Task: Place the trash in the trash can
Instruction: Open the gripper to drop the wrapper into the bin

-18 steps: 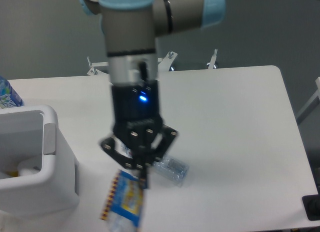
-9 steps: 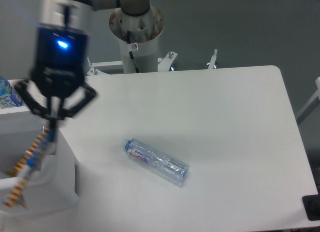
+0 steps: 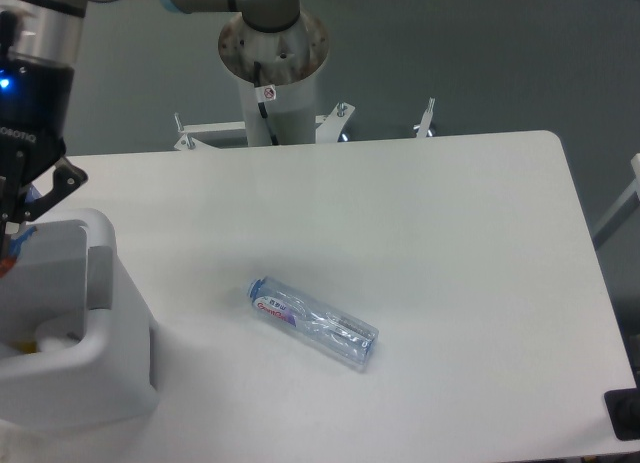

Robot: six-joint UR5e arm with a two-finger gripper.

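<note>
The crushed clear bottle (image 3: 312, 321) with a red-purple label lies on its side in the middle of the white table. The white boxy trash can (image 3: 110, 373) stands at the front left. My gripper (image 3: 8, 238) hangs above the can's opening at the frame's left edge, partly cut off. Its fingers look shut on the snack wrapper (image 3: 16, 245), of which only a small blue and orange scrap shows under them; the rest is out of view.
The arm's grey mounting column (image 3: 272, 73) rises behind the table's far edge. Something yellow (image 3: 25, 345) lies inside the can. A black object (image 3: 624, 413) sits past the table's front right corner.
The gripper carried the wrapper from beside the bottle leftward to over the can, and has moved further left. The bottle has not moved.
</note>
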